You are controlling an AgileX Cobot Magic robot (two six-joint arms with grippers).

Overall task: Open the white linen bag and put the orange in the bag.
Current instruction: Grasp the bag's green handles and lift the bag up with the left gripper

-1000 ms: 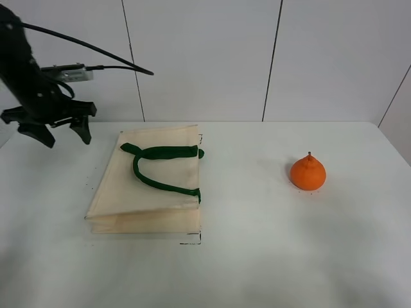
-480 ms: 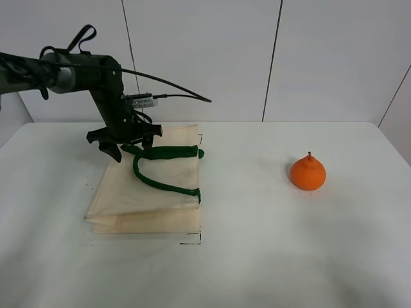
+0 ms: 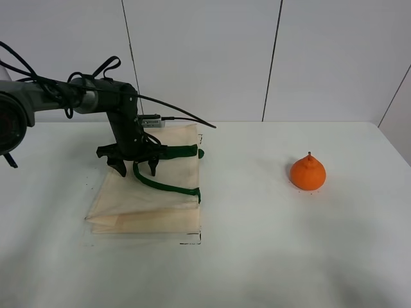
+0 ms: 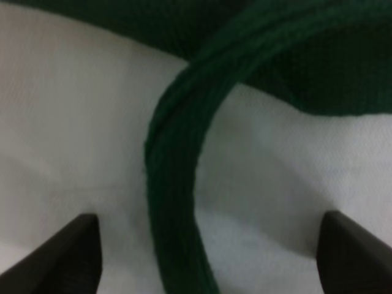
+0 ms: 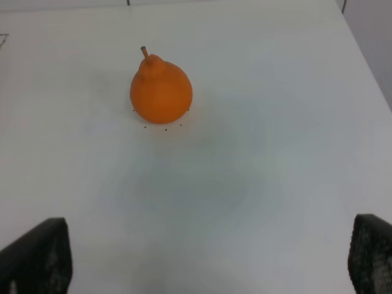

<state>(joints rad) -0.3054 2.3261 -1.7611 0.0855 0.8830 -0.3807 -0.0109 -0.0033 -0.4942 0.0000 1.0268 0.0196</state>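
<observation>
The left gripper (image 3: 136,171), spread wide, straddles the white linen bag (image 3: 138,204) at its green strap (image 3: 168,187) — likely poised to pinch it open; the orange (image 3: 307,173) sits well right.

place: probably a lab | cues: white table (image 3: 270,256); plain panelled wall (image 3: 205,58); robot arm (image 3: 123,119)

In the high view the left arm (image 3: 83,102) is cut off by the picture's edge. The left hand (image 3: 137,171) hides a stretch of the green strap (image 3: 167,187) and some of the bag (image 3: 148,202). The left wrist view is blurred, and the strap runs out of frame. Only two dark fingertips (image 5: 33,257) of the right hand (image 5: 202,257) show, cropped at the corners.
</observation>
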